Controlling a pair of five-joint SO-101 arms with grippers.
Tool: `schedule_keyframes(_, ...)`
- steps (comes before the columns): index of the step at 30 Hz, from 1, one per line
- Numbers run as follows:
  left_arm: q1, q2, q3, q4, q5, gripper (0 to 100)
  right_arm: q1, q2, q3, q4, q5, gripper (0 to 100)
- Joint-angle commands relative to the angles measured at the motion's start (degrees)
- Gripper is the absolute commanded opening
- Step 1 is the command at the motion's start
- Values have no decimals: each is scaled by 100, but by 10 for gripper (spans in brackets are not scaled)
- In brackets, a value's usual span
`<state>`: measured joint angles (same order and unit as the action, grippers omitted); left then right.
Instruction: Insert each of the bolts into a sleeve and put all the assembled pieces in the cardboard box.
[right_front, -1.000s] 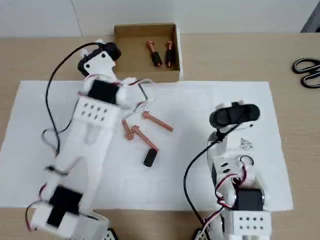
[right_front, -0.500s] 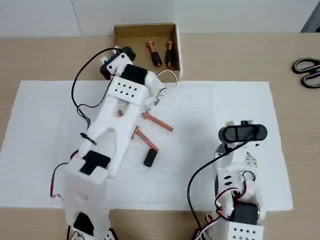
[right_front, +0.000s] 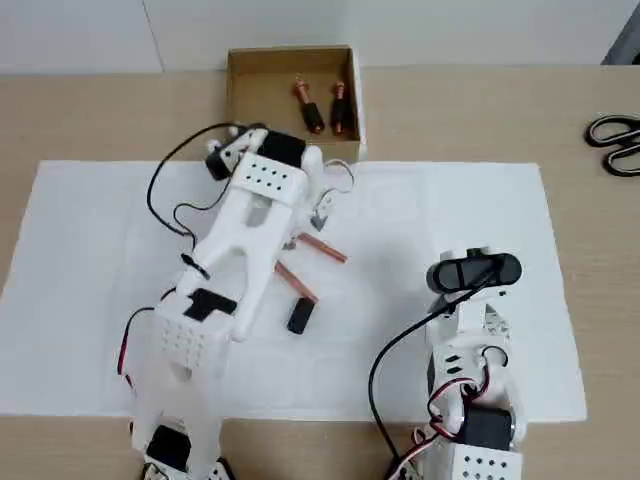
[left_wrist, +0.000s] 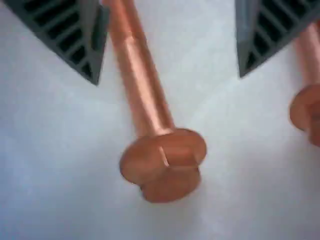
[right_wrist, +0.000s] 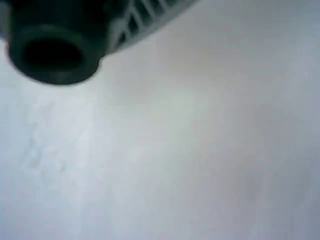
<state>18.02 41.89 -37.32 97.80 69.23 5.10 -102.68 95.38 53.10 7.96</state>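
1. Counter (right_front: 450, 110) under white paper (right_front: 90, 250); cardboard box (right_front: 237, 100) beyond left fingers (left_wrist: 60, 30).
2. Those fingers apart, bolt (left_wrist: 150, 125) lying between them.
3. Right fingers (right_wrist: 145, 15) clamped on black sleeve (right_wrist: 52, 55) above paper.

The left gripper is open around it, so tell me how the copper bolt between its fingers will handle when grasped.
The bolt looks like rigid metal, so it should not bend. Its smooth round shank may roll or slip if the left gripper nudges it off-centre. The wider head probably checks rolling, making it pivot instead.
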Motion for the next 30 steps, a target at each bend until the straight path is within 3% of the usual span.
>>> schedule_keyframes(1,0,35,-242,35,26,174,40,-119,-18,-136,35,6)
schedule_keyframes(6,-18,264,-251,0,26,174,40,-119,-18,-101,35,6)
schedule_keyframes(13,-237,624,-251,-659,26,167,40,-119,-18,-101,35,6)
schedule_keyframes(18,-237,615,-374,-897,26,1,40,-119,-18,-101,53,6)
schedule_keyframes(23,-220,615,-1191,-782,26,7,13,-119,-18,-101,53,6)
schedule_keyframes(28,-62,615,-3134,35,-26,7,-198,-119,-18,-101,62,6)
schedule_keyframes(30,44,598,-3758,141,-396,7,-479,-119,-44,-101,62,7)
